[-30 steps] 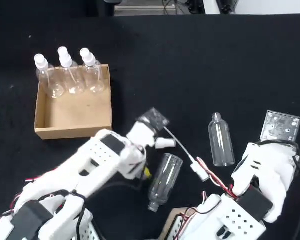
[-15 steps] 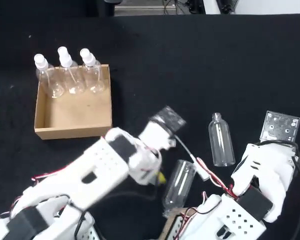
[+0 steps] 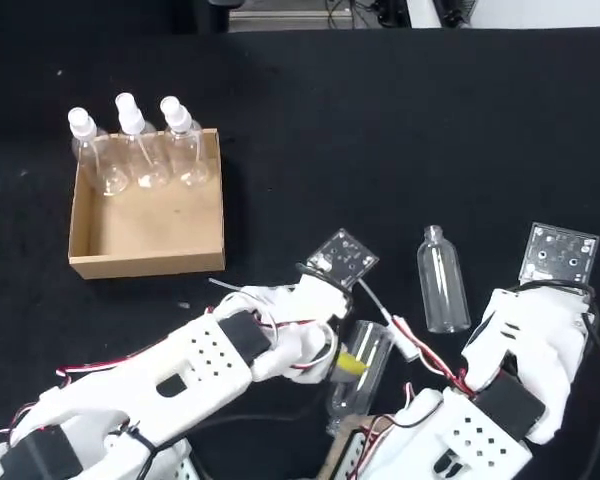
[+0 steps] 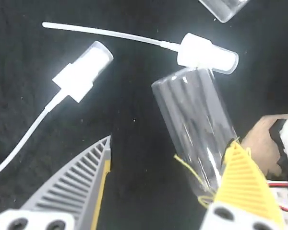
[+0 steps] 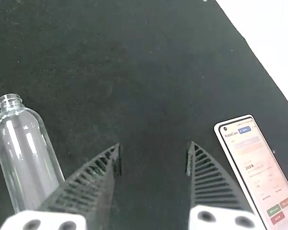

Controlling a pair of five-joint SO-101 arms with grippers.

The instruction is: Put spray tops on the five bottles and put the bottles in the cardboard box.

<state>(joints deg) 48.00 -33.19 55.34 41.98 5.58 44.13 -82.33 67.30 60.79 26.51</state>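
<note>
High view: uncapped bottle lies near centre; cardboard box far left, three capped bottles inside.
Left wrist view: left gripper jaws apart, bottle between; advise centring on body, clear of spray top.
Right wrist view: right gripper jaws apart; second bottle beside.

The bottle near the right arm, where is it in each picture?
High view: the bottle lies right of centre, neck toward the picture's top.
Left wrist view: probably its base, just beyond the spray top.
Right wrist view: beside the right gripper.
Shared landmark: the spray top near its base.
</note>
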